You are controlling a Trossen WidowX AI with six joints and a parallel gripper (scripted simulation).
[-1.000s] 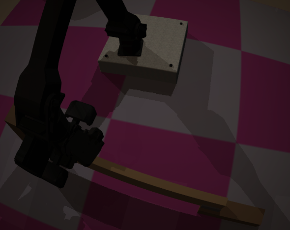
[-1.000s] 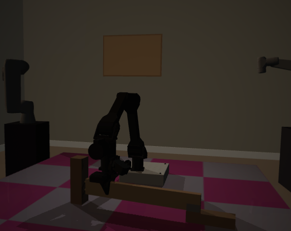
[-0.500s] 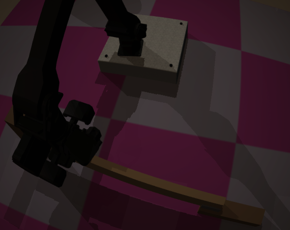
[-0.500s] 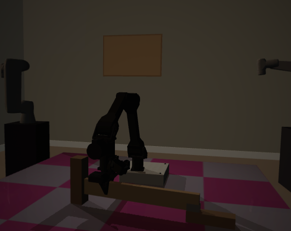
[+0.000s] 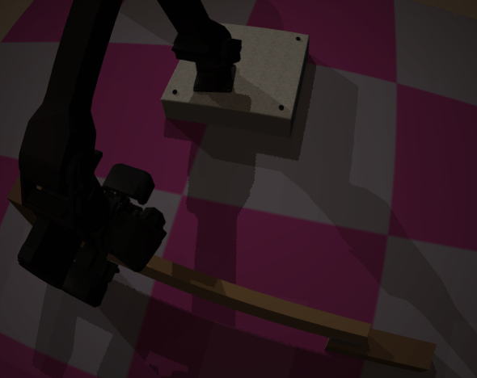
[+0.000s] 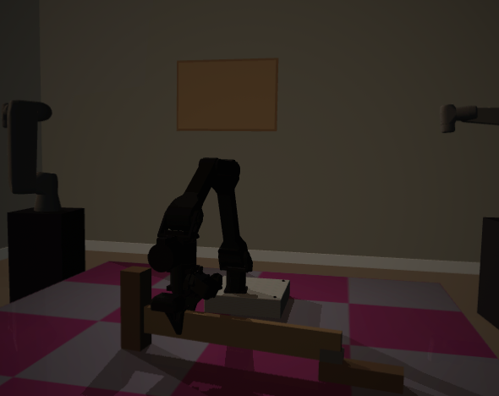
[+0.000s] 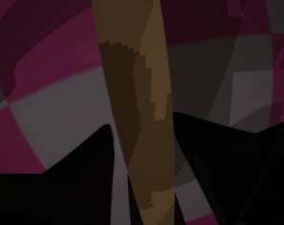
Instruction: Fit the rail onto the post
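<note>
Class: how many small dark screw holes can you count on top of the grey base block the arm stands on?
3: one at the block's back right corner, one front right, one front left. The arm may hide a fourth.

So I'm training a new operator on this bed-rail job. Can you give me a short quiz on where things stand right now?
1. True or false: the gripper is clamped tight on the rail.
2. Where does the rail's far end sit? A) in the bracket on the footboard block; B) on the arm's grey base plate; C) in mid-air.
3. Which wooden part does the rail's near end meet?

Key: 1. False: the fingers straddle the rail with gaps on both sides. 2. A. 3. The post; the pegs are hidden.
</note>
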